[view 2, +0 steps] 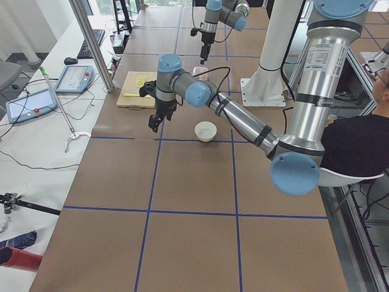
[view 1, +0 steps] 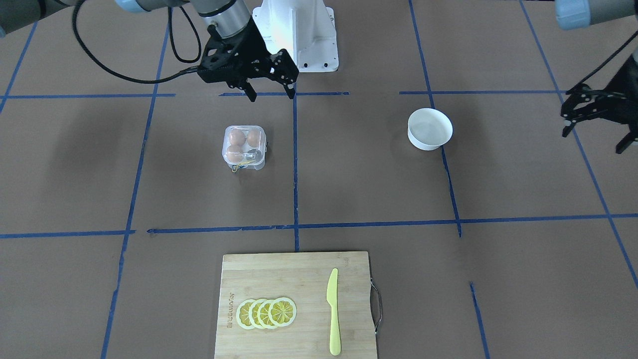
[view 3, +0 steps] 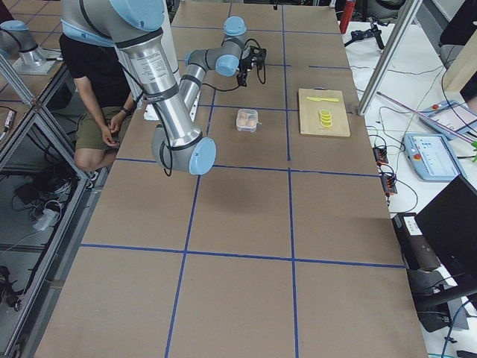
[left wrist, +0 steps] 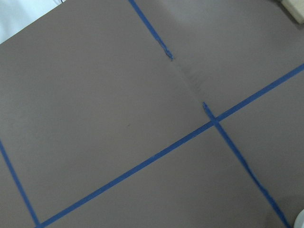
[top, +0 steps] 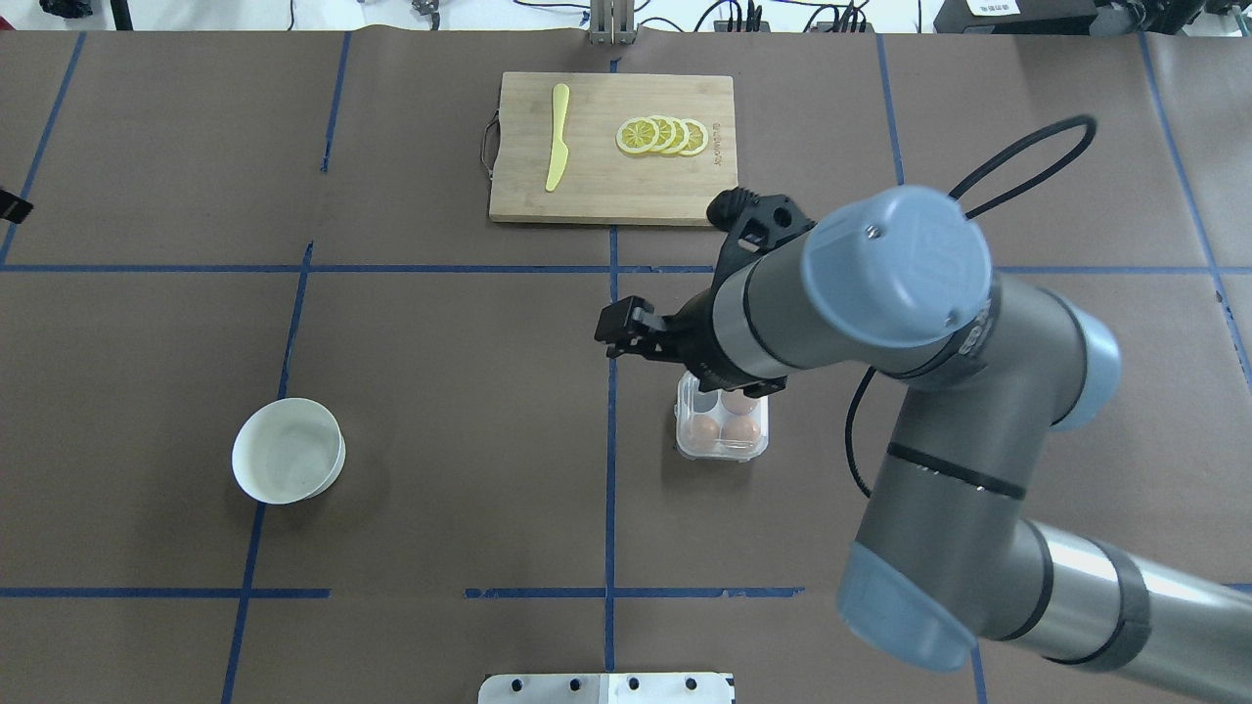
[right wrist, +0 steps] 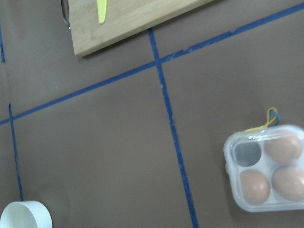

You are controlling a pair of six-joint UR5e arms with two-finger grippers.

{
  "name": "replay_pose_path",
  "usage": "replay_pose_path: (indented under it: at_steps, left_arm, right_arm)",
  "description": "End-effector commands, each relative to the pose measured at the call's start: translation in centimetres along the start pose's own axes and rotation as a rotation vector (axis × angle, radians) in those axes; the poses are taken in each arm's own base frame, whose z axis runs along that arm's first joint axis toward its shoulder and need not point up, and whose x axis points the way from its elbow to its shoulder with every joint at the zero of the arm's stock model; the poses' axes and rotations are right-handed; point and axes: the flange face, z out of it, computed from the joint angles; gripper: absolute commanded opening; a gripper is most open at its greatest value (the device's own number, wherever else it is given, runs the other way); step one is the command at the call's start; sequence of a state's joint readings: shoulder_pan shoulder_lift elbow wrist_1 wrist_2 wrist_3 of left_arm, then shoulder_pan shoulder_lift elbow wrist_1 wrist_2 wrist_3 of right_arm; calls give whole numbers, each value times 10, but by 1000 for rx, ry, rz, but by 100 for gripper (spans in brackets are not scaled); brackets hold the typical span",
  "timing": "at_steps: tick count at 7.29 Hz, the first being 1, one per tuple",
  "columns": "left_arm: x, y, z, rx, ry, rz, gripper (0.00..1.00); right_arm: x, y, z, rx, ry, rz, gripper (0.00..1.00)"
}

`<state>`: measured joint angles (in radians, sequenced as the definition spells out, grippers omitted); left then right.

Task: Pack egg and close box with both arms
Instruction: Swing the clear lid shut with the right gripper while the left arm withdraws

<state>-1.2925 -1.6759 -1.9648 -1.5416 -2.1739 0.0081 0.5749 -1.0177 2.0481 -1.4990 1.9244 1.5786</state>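
Hovering right fingers (view 1: 271, 94): spread apart and holding nothing, above the surface (view 1: 349, 174) just behind the box, on the robot's side of it.
Box (view 1: 255, 158): stands on the surface just ahead of the right fingers. Its clear lid appears to be down, but I cannot tell whether it is latched.
Eggs (right wrist: 254, 185): three sit in three cells and the fourth cell is bare. No loose egg shows anywhere.
String (right wrist: 268, 118): pokes out at the corner by the bare cell.
Bowl (view 1: 430, 142): well apart from the box, and it looks empty.
Left fingers (view 1: 593, 142): spread apart and empty, far out beyond the bowl.
Board (view 1: 299, 279): carries the lemon slices (view 1: 266, 313) and the knife (view 1: 333, 314), apart from each other.
Risk: the box looks light, so a one-sided press could skid or tip it. An unlatched lid could spring up, too hard a press could crack the eggs, and the string could catch a finger.
Writing: a burnt-in mark runs along the board's edge beside the slices, too small to read. No other writing shows.
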Motion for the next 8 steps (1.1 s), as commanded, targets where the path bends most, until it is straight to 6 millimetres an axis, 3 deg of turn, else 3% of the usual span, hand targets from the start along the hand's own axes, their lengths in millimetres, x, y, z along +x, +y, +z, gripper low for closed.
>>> replay_pose_path:
  at_steps: [1, 2, 4, 5, 7, 8]
  left_arm:
    - [-87, 47, 11, -55, -35, -104, 100]
    - [-118, 63, 5, -55, -52, -168, 100]
    - [-151, 85, -3, -57, -60, -174, 100]
    - [-173, 100, -5, -46, -13, -229, 100]
    - [-173, 140, 12, -84, 13, -277, 100]
    - [-176, 165, 28, -124, 23, -327, 100]
  right_arm:
    - [71, -84, -89, -42, -2, 82, 100]
    - [114, -119, -121, -62, 4, 34, 100]
    - [247, -176, -171, -45, 58, -108, 100]
    - [317, -191, -190, -25, 104, -204, 100]
    - [435, -210, -220, -2, 188, -361, 100]
    - [503, -215, -223, -24, 246, -437, 100]
